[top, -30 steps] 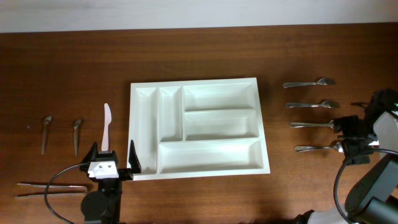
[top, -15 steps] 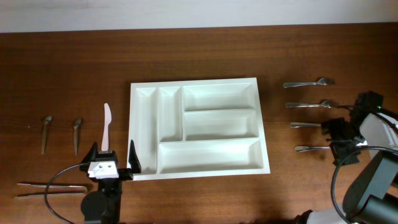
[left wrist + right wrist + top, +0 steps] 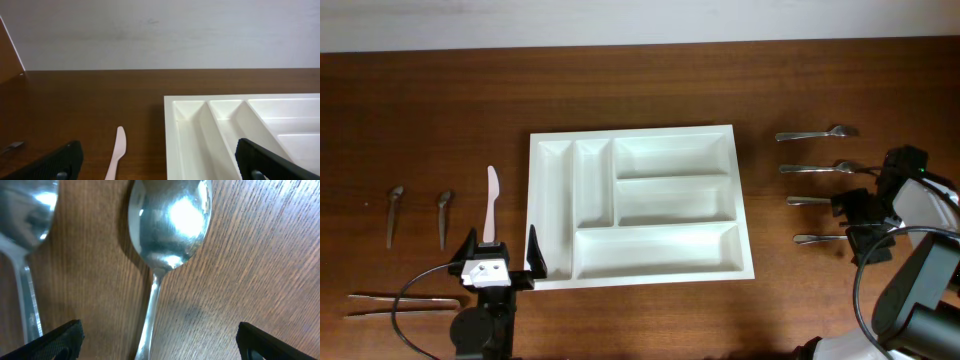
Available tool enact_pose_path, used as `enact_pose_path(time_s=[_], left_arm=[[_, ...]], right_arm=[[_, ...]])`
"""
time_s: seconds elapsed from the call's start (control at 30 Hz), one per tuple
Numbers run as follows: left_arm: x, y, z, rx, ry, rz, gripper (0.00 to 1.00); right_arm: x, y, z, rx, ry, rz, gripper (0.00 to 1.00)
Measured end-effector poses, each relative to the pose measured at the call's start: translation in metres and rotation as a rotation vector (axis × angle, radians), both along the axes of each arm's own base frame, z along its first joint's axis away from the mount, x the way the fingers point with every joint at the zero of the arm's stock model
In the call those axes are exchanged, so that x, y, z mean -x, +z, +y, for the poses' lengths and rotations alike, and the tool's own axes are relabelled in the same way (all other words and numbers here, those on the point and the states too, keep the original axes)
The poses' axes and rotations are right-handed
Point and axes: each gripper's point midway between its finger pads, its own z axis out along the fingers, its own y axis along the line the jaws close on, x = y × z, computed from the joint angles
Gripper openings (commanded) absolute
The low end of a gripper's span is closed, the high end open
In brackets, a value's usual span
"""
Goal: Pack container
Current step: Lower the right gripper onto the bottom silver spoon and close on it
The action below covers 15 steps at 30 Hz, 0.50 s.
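From overhead, the white cutlery tray (image 3: 632, 131) lies mid-table; at its 7 o'clock corner the left gripper (image 3: 501, 248) stands with jaws wide apart, a pale plastic knife (image 3: 491, 200) at its 12 o'clock. At the tray's 3 o'clock the right gripper (image 3: 855, 224) hangs spread over the lower two of four spoons (image 3: 815, 134). The left wrist view shows both fingers (image 3: 62, 161) apart, gripping nothing. The right wrist view shows the fingers (image 3: 62, 337) splayed either side of one spoon's handle, unclamped.

Left claw (image 3: 501, 240), right claw (image 3: 848, 222) — jaws wide apart
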Motion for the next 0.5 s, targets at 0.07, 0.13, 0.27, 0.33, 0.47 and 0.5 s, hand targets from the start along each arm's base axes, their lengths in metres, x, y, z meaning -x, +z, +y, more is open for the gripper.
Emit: enact_pose_path(time_s=[0.07, 0.13, 0.27, 0.33, 0.47, 0.5], left_arm=[[0.0, 0.0, 0.0, 0.0, 0.0, 0.0, 0.99], [0.0, 0.0, 0.0, 0.0, 0.0, 0.0, 0.99], [0.0, 0.0, 0.0, 0.0, 0.0, 0.0, 0.99], [0.0, 0.0, 0.0, 0.0, 0.0, 0.0, 0.99], [0.0, 0.0, 0.0, 0.0, 0.0, 0.0, 0.99], [0.0, 0.0, 0.0, 0.0, 0.0, 0.0, 0.99]], right_arm=[[0.001, -0.002, 0.0, -0.002, -0.001, 0.007, 0.99], [0.002, -0.003, 0.0, -0.002, -0.001, 0.012, 0.99], [0.003, -0.003, -0.001, 0.004, 0.0, 0.016, 0.99], [0.004, -0.003, -0.003, 0.018, -0.001, 0.023, 0.99], [0.009, -0.006, -0.006, 0.039, -0.001, 0.045, 0.99], [0.01, -0.006, -0.006, 0.043, 0.0, 0.049, 0.99]])
